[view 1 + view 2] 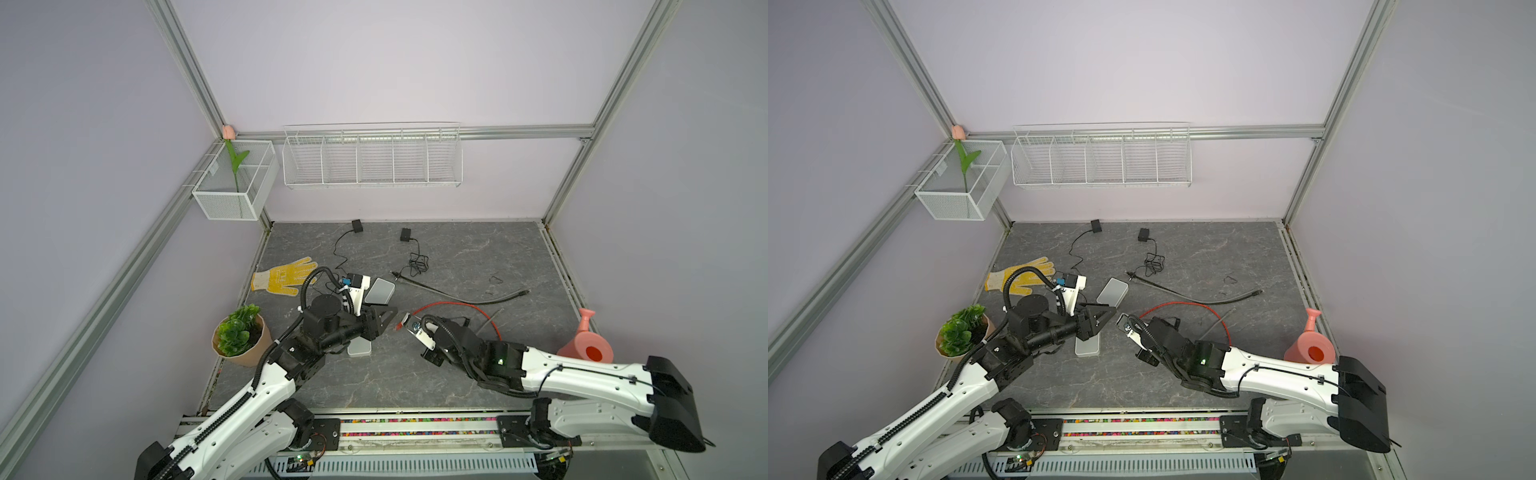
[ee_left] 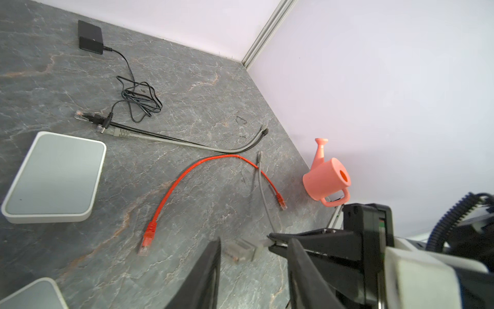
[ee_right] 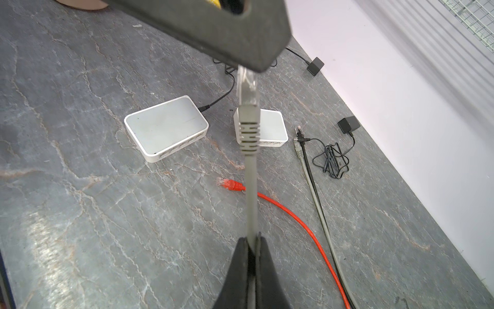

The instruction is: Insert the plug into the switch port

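**Plug held in mid-air beside the corded switch, at the point of a regrasp.**

The grey plug (image 3: 247, 88) hangs above the desk (image 3: 80, 214), near the corded switch (image 3: 165, 125) but not yet at its port row (image 3: 181, 146). The right tool (image 3: 251, 242) is clenched on the cable (image 3: 251, 203) just behind the plug. The left tool (image 2: 255, 240) stands released, with one jaw on each side of the plug and a gap showing in the left wrist view. Judged step: passing the plug from a hold on the cable to a direct hold. The next move likely calls for the left tool to clamp the plug body squarely, then for the plug to be turned and brought level with the ports. A second switch (image 3: 272, 125) lies just beside the corded switch, and a red cable (image 3: 294, 216) lies near it. No brand, label or writing is readable on either switch.
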You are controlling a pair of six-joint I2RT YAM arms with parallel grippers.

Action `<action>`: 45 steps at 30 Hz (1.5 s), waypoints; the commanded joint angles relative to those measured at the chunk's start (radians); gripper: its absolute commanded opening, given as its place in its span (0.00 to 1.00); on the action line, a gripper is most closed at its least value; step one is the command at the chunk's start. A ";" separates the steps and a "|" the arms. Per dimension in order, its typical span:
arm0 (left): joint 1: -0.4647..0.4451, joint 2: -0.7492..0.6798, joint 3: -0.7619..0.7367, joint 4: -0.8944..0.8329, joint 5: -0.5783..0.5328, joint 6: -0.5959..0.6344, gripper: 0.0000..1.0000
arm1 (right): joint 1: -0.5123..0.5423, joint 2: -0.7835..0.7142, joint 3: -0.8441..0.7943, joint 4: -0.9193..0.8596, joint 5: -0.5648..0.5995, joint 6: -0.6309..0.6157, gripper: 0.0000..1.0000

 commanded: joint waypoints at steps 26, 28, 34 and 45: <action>0.001 -0.157 -0.061 0.022 0.050 0.031 0.65 | -0.274 -0.025 0.101 -0.133 -0.801 0.130 0.06; 0.001 -0.159 -0.064 0.030 0.051 0.028 0.62 | -0.282 -0.024 0.101 -0.126 -0.823 0.134 0.06; 0.002 -0.132 -0.074 0.067 0.072 0.019 0.40 | -0.292 0.010 0.138 -0.130 -0.885 0.134 0.07; 0.001 -0.136 -0.088 0.063 0.069 0.023 0.00 | -0.337 0.018 0.146 -0.113 -0.948 0.161 0.06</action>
